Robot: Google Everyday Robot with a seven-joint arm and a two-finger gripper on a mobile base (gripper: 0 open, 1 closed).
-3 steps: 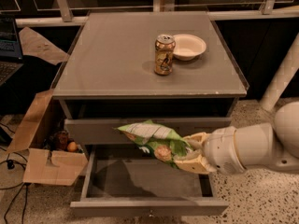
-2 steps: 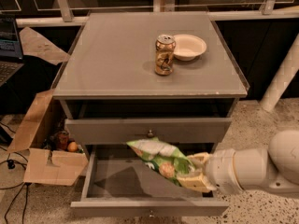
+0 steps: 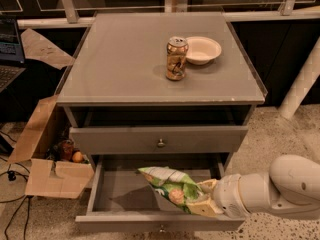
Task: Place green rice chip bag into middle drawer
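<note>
End effector point(image 3: 204, 204) sits low, over the front-right part of the open middle drawer point(image 3: 112, 196). It is clamped tight on the right end of the green chip bag point(image 3: 170, 186), with tan finger pads pinching the crinkled edge. Nothing else is in its grip.

The bag lies lengthwise across the drawer opening and is tilted. Its left tip is higher, near the middle of the drawer's back edge. Its gripped end is lower, near the front-right corner. It throws a shadow on the drawer floor to its left. Can't tell whether its underside touches the drawer floor.

White arm point(image 3: 280, 189) comes in from the right edge, thick and rounded, level with the drawer front.

The middle drawer is pulled well out. Its grey floor is bare on the left half, and a small knob shows at the centre of its front edge.

Upper drawer point(image 3: 115, 140) is directly above, with its knob point(image 3: 160, 143) centred. The front looks slightly proud of the frame, with a dark gap above it.

On the bench point(image 3: 110, 64) top, a brown-gold can point(image 3: 176, 58) stands upright right of centre. A pale bowl point(image 3: 202, 49) is just beside it on the back-right side.

On the floor point(image 3: 280, 134) left of the bench is an open cardboard box point(image 3: 47, 176) with small items inside, one of them orange and round. A laptop point(image 3: 7, 54) shows at the far left edge. A white post point(image 3: 302, 81) leans at the far right.
</note>
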